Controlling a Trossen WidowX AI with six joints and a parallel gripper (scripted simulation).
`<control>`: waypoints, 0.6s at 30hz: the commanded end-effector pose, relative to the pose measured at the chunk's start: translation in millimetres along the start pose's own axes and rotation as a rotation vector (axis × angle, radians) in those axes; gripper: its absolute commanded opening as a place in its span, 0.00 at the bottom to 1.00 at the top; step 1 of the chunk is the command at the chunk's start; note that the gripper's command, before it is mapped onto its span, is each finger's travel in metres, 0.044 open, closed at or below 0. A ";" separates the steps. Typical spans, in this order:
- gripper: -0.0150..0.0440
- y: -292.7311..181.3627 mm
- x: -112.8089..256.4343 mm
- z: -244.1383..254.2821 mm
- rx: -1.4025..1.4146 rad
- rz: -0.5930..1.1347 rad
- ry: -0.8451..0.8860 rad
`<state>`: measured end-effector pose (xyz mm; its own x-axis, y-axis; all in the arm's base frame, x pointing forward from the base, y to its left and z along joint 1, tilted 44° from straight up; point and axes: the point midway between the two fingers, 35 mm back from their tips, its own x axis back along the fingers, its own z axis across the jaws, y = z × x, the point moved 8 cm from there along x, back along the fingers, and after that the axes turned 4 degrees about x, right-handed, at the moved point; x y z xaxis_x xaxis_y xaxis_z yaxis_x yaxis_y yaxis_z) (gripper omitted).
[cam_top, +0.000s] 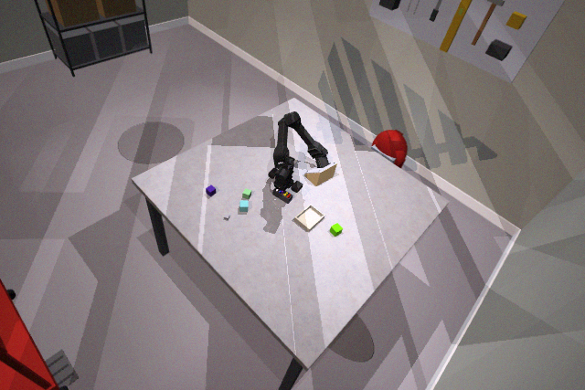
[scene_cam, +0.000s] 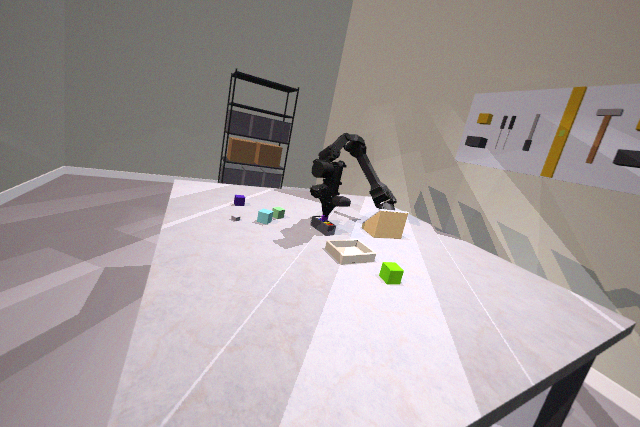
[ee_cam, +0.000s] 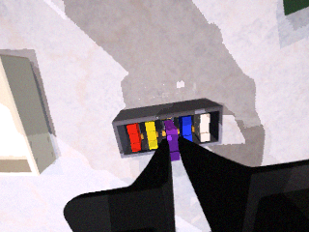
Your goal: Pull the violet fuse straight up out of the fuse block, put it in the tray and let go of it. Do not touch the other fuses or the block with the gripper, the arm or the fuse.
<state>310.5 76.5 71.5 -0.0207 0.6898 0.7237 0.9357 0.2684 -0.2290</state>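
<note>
The violet fuse [ee_cam: 171,128] [scene_cam: 323,218] is between the fingertips of my gripper [ee_cam: 172,142] [scene_cam: 324,214], which is shut on it. The fuse stands higher than the others, over the middle of the dark fuse block [ee_cam: 164,110] [cam_top: 281,197] [scene_cam: 321,227]; whether its lower end is clear of the slot I cannot tell. In the wrist view the red fuse [ee_cam: 133,137] and yellow fuse [ee_cam: 152,135] sit in the block to its left, the blue fuse [ee_cam: 186,127] and white fuse [ee_cam: 205,127] to its right. The beige tray [cam_top: 301,224] [scene_cam: 356,259] [ee_cam: 30,97] is empty, beyond the red fuse's end.
A tan wedge [cam_top: 323,175] [scene_cam: 386,224] stands near the block. A bright green cube [cam_top: 335,229] [scene_cam: 391,273] lies beyond the tray. A cyan cube [cam_top: 243,206] [scene_cam: 264,216], a paler green cube [cam_top: 246,194] [scene_cam: 278,212] and a purple cube [cam_top: 210,190] [scene_cam: 239,200] lie on the block's other side.
</note>
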 end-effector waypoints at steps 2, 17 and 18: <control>0.25 0.1 3.2 -0.4 -0.007 0.000 0.003; 0.25 -0.2 10.6 -0.3 -0.006 0.000 0.003; 0.25 -0.2 11.1 -0.3 -0.005 0.000 0.003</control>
<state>309.9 82.7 77.9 -0.0205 0.6904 0.7232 0.9351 0.2692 -0.2305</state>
